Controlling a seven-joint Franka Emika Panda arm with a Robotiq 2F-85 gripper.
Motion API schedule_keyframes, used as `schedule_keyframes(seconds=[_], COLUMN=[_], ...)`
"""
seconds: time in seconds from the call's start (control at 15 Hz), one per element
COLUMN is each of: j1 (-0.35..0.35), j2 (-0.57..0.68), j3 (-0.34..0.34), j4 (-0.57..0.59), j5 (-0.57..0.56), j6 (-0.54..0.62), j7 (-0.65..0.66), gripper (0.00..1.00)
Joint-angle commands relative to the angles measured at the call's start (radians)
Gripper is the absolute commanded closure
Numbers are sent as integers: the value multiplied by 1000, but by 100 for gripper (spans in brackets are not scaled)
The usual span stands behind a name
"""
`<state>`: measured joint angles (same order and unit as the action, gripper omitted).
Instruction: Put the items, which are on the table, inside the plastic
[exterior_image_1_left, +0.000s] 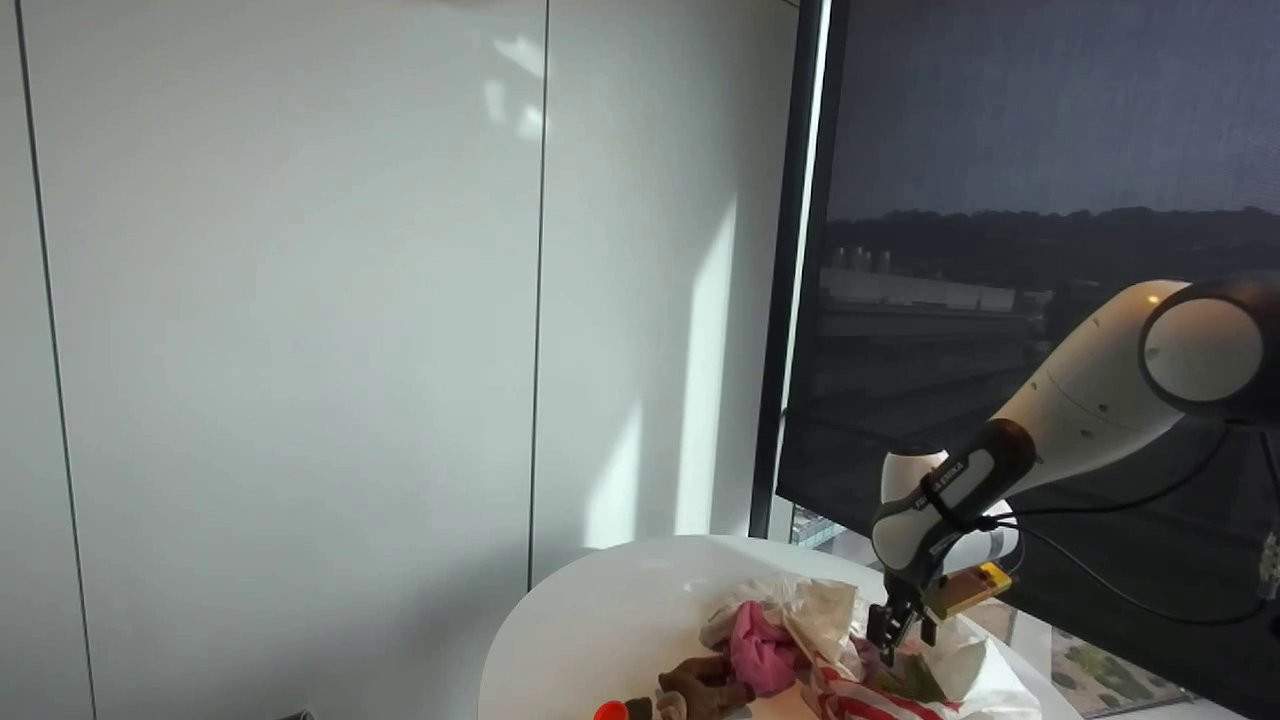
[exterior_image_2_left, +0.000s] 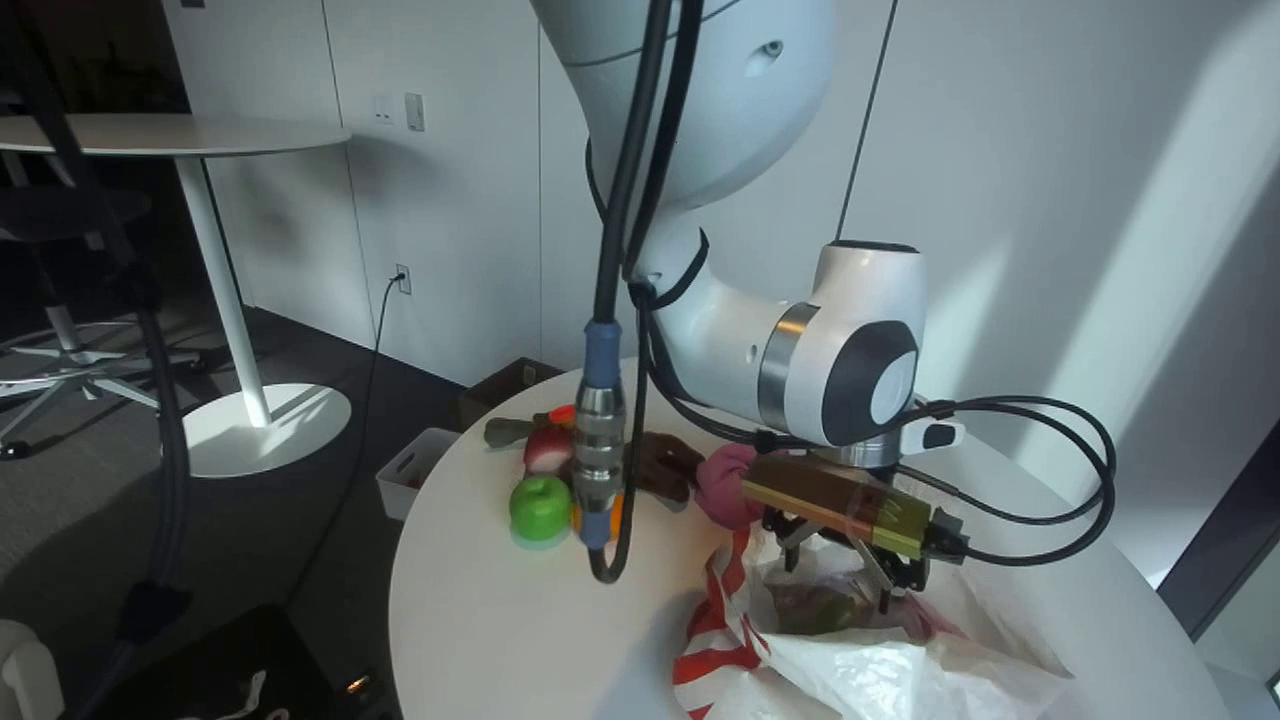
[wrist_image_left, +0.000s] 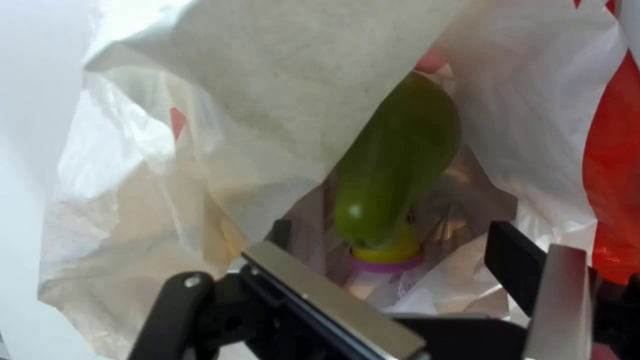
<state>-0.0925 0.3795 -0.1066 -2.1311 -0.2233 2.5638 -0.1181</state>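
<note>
The white plastic bag with red stripes (exterior_image_2_left: 850, 668) lies open on the table; it also shows in an exterior view (exterior_image_1_left: 985, 670) and the wrist view (wrist_image_left: 300, 90). Inside it are a long green item (wrist_image_left: 397, 155) and a thing with a yellow top and purple ring (wrist_image_left: 385, 265). My gripper (wrist_image_left: 390, 240) is open and empty, right over the bag's mouth; it also shows in both exterior views (exterior_image_1_left: 907, 648) (exterior_image_2_left: 838, 585). On the table are a green apple (exterior_image_2_left: 540, 508), a red-and-white item (exterior_image_2_left: 548, 450), a brown item (exterior_image_2_left: 662, 465) and a pink cloth-like item (exterior_image_2_left: 725, 485).
An orange item (exterior_image_2_left: 617, 518) is mostly hidden behind a hanging cable connector (exterior_image_2_left: 600, 440). A grey-green item with an orange-red end (exterior_image_2_left: 510, 431) lies near the edge of the round white table (exterior_image_2_left: 480, 600). Bins (exterior_image_2_left: 405, 470) stand beyond it. Cables loop beside the wrist.
</note>
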Motion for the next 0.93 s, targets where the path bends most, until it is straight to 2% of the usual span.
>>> schedule_keyframes(seconds=[0.0,0.33,0.67,0.87], j1=[15,55,137,159], j2=[-86,-190,-148,-95], j3=[-3,106,193,231], j4=[-15,-81,-114,-109], j5=[-18,35,-6,18], j6=[-17,-85,-120,-122], j7=[-1,-111,-178,-239], gripper=[0,0,0,0])
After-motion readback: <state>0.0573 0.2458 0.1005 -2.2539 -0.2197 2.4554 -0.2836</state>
